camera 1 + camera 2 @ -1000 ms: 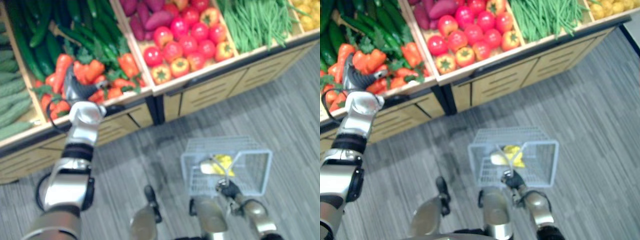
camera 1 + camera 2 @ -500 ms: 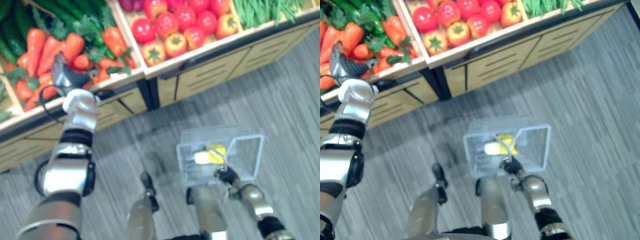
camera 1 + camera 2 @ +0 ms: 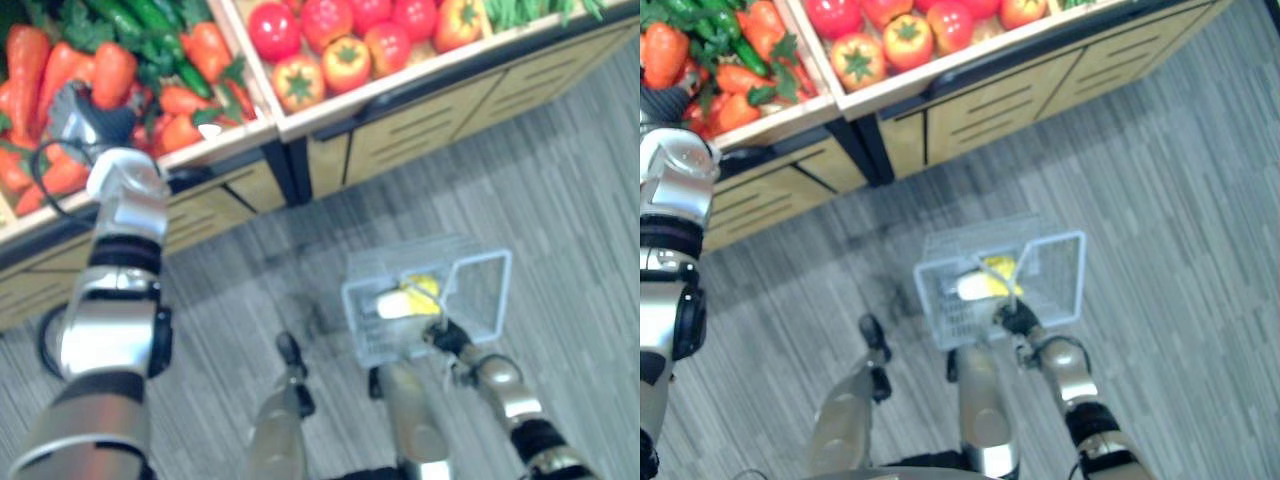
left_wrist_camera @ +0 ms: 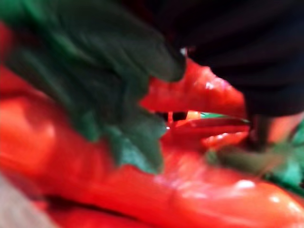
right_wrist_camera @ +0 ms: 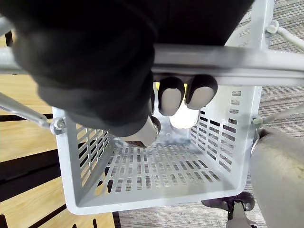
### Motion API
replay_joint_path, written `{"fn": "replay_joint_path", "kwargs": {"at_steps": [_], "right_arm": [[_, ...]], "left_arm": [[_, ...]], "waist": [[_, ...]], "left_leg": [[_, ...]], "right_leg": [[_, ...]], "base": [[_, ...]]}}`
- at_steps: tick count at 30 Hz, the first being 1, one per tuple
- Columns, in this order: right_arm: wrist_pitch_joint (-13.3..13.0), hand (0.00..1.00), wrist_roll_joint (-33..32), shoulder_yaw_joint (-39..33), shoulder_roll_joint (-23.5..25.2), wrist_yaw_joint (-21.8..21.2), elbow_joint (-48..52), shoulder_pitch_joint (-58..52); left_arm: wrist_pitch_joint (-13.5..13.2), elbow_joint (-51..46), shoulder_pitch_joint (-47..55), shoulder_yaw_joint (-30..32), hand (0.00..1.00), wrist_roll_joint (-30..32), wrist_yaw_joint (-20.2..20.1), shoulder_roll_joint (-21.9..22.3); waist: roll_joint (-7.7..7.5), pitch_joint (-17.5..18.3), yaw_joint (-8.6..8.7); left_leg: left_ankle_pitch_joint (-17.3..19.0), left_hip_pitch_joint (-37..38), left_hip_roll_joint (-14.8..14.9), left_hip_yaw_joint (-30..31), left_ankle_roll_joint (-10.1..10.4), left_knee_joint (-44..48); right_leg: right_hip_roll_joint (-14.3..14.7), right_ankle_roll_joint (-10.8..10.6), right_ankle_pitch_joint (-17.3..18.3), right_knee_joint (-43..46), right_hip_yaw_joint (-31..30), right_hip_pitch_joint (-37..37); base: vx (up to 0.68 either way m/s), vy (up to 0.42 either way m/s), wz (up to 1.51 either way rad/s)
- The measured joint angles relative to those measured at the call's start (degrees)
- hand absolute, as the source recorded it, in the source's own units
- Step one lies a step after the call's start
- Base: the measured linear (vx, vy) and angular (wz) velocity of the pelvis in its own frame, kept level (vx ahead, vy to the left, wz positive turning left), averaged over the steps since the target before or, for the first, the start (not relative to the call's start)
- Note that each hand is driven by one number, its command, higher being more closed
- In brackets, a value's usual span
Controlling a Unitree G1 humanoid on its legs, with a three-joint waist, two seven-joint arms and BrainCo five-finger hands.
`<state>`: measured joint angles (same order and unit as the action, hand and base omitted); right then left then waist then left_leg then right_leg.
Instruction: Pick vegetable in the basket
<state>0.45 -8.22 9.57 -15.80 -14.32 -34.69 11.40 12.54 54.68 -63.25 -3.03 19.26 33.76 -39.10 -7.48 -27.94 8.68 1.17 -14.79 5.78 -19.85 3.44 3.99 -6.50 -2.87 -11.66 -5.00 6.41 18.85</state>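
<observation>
Reaching into the carrot compartment of the wooden produce stand (image 3: 420, 130), the left robot hand (image 3: 85, 115) lay with its dark ribbed cover over the heap of carrots (image 3: 110, 75). Its fingers were buried among the orange roots and green tops, so I could not tell whether they were spread or curled round anything. The left wrist view showed glossy orange-red carrots (image 4: 190, 190) with dark green leaves (image 4: 118, 95) pressed up close, and the cover ran across one corner. No carrot could be confirmed as lifted; all visible ones lay in the bin. Long dark green vegetables (image 3: 150, 15) lay in the same compartment behind the carrots. Past a wooden divider, the next compartment held red and orange tomatoes (image 3: 320, 20). The right robot hand (image 3: 447, 337) was clamped on the handle (image 5: 213, 59) of a pale grey slotted plastic basket (image 3: 480, 290). In the right wrist view its dark-tipped fingers (image 5: 171, 95) wrapped over the bar from above. The basket hung low over the grey striped floor (image 3: 560, 180), well apart from the stand and from the left robot hand. Inside it lay a yellow item (image 3: 425, 288) touching a whitish item (image 3: 392, 303); what they were could not be made out. No carrot was in the basket.
</observation>
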Motion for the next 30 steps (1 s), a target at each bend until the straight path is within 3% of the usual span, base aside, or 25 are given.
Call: {"fn": "replay_joint_path", "kwargs": {"at_steps": [5,13,20,27,30], "right_arm": [[-0.02,1.0,-0.23,-0.01,0.0,-0.01,0.07,0.03],[-0.12,1.0,-0.65,-0.11,-0.01,-0.02,1.34,-1.74],[-0.79,1.0,-0.62,-0.91,-0.01,0.03,5.87,-7.32],[-1.46,1.0,-0.17,-3.63,-0.1,-0.06,9.53,-13.58],[-1.53,1.0,1.24,-4.76,-0.1,-0.62,9.55,-15.43]], "left_arm": [[-1.11,-0.5,-0.12,-0.01,1.0,0.0,-0.43,-0.09],[-2.13,-0.84,0.65,-0.01,1.0,-0.03,-0.33,0.74],[-5.79,-7.41,4.67,0.28,1.0,-0.01,-0.31,0.67],[-7.47,-11.9,10.53,3.38,1.0,-0.01,-0.3,0.64],[-8.93,-13.27,13.8,3.77,1.0,-0.02,-0.31,0.65]], "waist": [[0.0,0.0,1.03],[0.0,0.0,0.73],[0.17,0.0,0.33],[1.69,0.64,-0.2],[3.18,1.88,-0.29]], "left_leg": [[0.0,0.05,-0.5,-0.04,-0.01,0.05],[0.01,2.71,-0.43,-0.07,0.02,0.17],[0.2,5.99,-0.4,-0.13,0.19,0.24],[1.26,10.05,-0.17,-0.89,0.4,0.24],[1.75,11.3,-0.09,-1.17,0.35,0.15]], "right_leg": [[-0.53,-0.24,-0.17,0.0,-0.2,-0.01],[-0.56,-0.24,-0.17,0.29,-0.2,-2.54],[-0.64,-0.23,-0.12,0.23,-0.08,-6.07],[-0.43,-0.15,-0.02,-0.29,-0.27,-10.23],[-0.33,-0.16,-0.02,-0.98,-0.28,-11.81]], "base": [[0.01,0.003,0.0],[0.01,0.001,-0.01],[0.0,0.0,0.0],[0.0,0.008,-0.04],[0.02,0.009,-0.05]]}}
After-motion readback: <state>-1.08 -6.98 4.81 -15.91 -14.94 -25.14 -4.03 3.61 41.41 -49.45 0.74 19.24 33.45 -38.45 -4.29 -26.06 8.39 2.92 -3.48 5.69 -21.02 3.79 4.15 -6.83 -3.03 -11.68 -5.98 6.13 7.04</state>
